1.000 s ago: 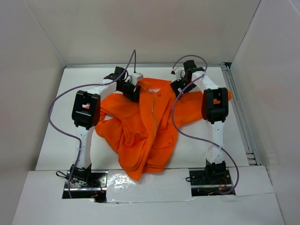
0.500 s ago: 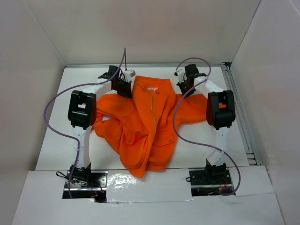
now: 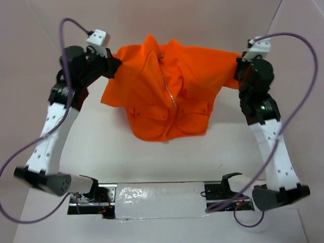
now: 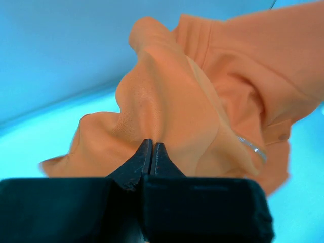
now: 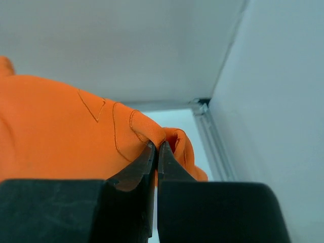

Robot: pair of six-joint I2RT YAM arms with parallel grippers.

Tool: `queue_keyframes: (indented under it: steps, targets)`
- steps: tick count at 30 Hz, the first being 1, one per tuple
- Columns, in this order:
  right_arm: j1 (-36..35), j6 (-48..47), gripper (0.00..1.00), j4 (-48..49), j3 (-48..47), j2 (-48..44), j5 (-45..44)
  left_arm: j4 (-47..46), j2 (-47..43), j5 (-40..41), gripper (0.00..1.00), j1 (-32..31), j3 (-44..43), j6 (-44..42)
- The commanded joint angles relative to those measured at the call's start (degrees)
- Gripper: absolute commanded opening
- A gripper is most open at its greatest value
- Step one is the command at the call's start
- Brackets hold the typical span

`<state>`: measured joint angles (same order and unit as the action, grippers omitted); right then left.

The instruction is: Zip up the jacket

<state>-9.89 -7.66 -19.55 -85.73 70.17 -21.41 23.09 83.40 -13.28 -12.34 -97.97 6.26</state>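
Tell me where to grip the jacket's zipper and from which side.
Probably at the lower end of the zipper, near the hem, coming from the arms' side: the jacket hangs spread between the left gripper and right gripper, front facing them. The pull cannot be made out.

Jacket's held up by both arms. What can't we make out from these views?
- Top view: zipper slider too small to locate, so how far the jacket is zipped is unclear.
- Top view: from above, cannot tell whether the hem touches the table.
- Left wrist: folds hide all but a short stretch of zipper.
- Right wrist: only fabric pinched by the right end effector shows; zipper out of frame.
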Motion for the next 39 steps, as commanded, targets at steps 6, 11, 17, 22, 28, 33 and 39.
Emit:
queue_keyframes:
  steps: [6, 11, 17, 22, 28, 33, 39]
  targets:
    - [-1.45, -0.77, 0.00, -2.85, -9.79, -17.51, -10.93, -3.84, -22.91, 5.81, 0.00, -1.29, -4.68, -0.63]
    - [-1.45, -2.27, 0.00, -7.25, -18.58, -20.87, -10.67, -2.71, -28.37, 5.54, 0.00, -1.46, -9.77, -0.99]
    - [-1.45, -2.28, 0.00, -6.38, -16.84, -18.94, -11.55, -4.10, -24.78, 7.64, 0.00, -1.37, -9.88, 0.15]
    - [0.22, 2.28, 0.00, -3.39, -7.80, -10.00, -9.10, -5.51, -12.69, 10.20, 0.00, 0.46, -4.17, 3.22]
    - [4.70, 7.04, 0.10, 4.96, 4.08, 4.34, 0.83, -7.70, 2.72, 0.19, 0.10, 6.36, 6.82, 10.08]
    - [6.11, 10.27, 0.92, 1.27, 3.38, 16.29, 4.54, -4.38, 10.63, -4.03, 0.99, 7.33, 9.29, 13.77]
    - [6.81, 13.19, 1.00, -1.28, 2.15, 20.79, 13.84, -1.47, 10.39, -7.27, 0.99, 6.71, 11.13, 16.06]
